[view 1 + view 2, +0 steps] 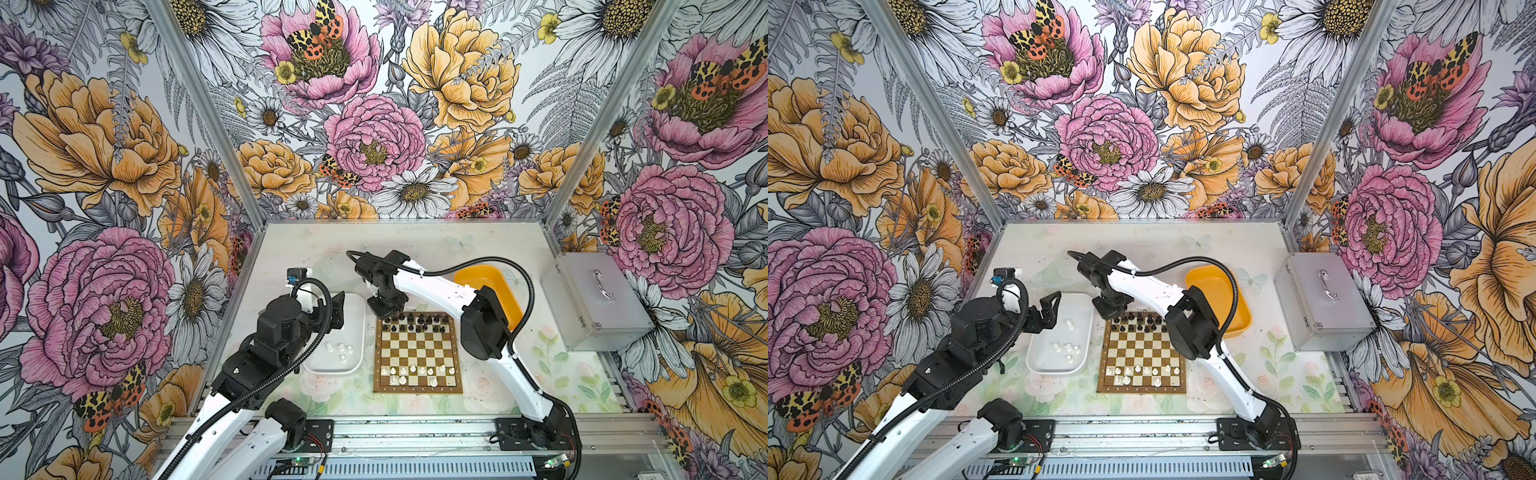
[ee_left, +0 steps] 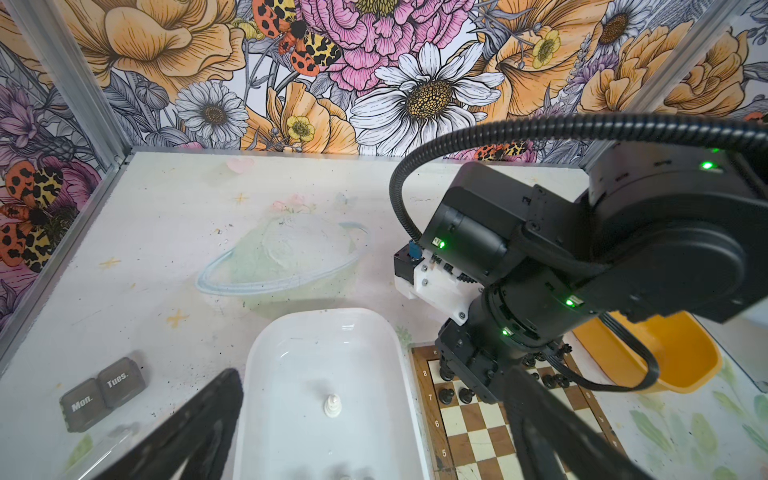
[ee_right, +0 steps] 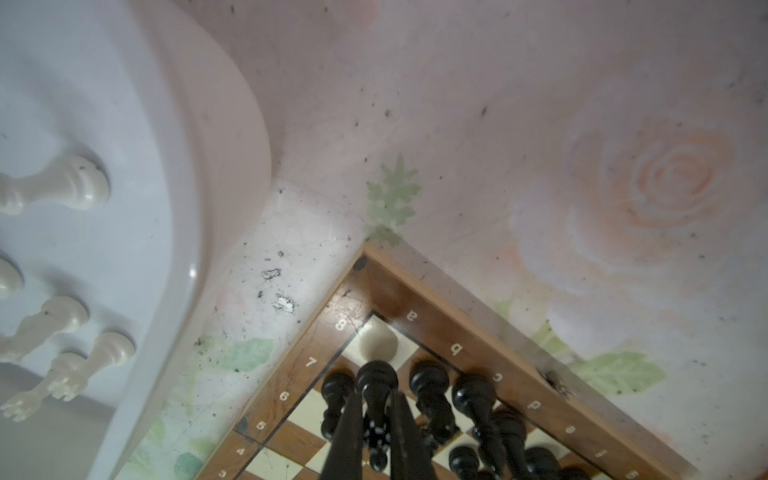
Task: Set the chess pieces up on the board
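Observation:
The board point(image 1: 417, 345) lies mid-table, with black chess pieces point(image 1: 419, 321) in its two far rows and white ones point(image 1: 411, 372) in its near rows. My right gripper point(image 3: 376, 405) is shut on a black piece point(image 3: 376, 384), just above the bare cream corner square point(image 3: 374, 338) at a8. In both top views it point(image 1: 386, 309) hangs over the board's far left corner. My left gripper point(image 2: 374, 382) stands open above the white tray point(image 2: 291, 361), holding nothing. A white piece point(image 2: 333, 406) stands in the tray below it. More white pieces point(image 1: 340, 351) lie toward the tray's near end.
A yellow tray point(image 1: 494, 282) sits behind the board on the right, partly under my right arm. A silver case point(image 1: 594, 303) stands at the far right. A grey pill box point(image 2: 102, 392) marked Mon. and Tues. lies left of the white tray.

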Robot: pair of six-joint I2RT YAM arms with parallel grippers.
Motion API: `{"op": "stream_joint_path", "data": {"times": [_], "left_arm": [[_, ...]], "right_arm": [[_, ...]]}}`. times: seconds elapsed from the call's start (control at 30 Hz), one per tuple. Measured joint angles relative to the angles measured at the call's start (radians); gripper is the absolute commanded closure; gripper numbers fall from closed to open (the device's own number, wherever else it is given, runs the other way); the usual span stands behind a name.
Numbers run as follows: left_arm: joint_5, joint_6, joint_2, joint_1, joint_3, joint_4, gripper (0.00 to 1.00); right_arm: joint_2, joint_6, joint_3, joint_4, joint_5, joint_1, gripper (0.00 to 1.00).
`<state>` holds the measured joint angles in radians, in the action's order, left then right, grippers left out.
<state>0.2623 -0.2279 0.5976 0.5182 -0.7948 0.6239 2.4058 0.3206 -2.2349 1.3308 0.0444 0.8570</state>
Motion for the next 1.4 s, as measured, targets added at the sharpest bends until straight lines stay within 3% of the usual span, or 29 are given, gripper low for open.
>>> {"op": "stream_joint_path", "data": {"times": [1.4], "left_arm": [[0.0,-0.001,-0.02,-0.006,-0.006,0.009,0.01]], "right_arm": [[-0.006,0.003,0.039,-0.05,0.028,-0.021,0.9]]}}
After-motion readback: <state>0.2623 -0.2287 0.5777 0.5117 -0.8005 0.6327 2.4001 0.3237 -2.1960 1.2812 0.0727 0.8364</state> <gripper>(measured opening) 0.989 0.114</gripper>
